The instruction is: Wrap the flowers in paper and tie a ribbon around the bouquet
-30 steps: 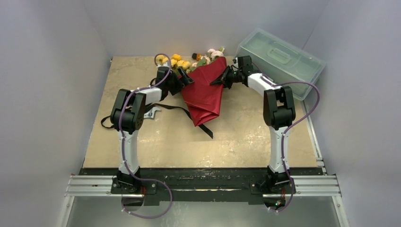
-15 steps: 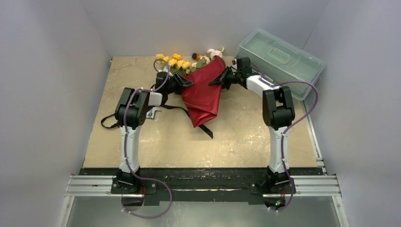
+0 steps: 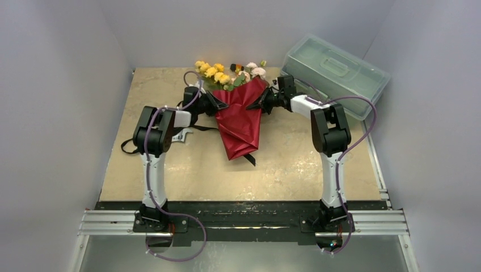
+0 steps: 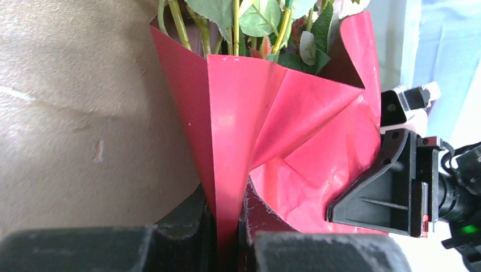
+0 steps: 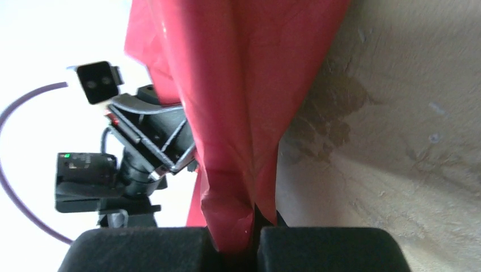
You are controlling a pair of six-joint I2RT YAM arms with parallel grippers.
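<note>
The bouquet lies at the back middle of the table, a cone of dark red paper (image 3: 241, 122) with the flowers (image 3: 215, 71) sticking out of its far end, yellow on the left and pink on the right. My left gripper (image 3: 218, 103) is shut on the cone's left edge; in the left wrist view a fold of paper (image 4: 272, 130) is pinched in my left gripper (image 4: 227, 218), below green stems (image 4: 235, 25). My right gripper (image 3: 255, 105) is shut on the right edge, with paper (image 5: 238, 85) bunched in my right gripper (image 5: 252, 229). The black ribbon (image 3: 198, 128) runs under the cone from the left.
A clear lidded plastic box (image 3: 334, 65) stands at the back right, close behind the right arm. A small silver tool (image 3: 181, 135) lies by the left arm's elbow. White walls close the table in on three sides.
My left gripper has closed on the paper's left edge. Both grippers are about as far apart as before, and the cone lies at much the same angle.
</note>
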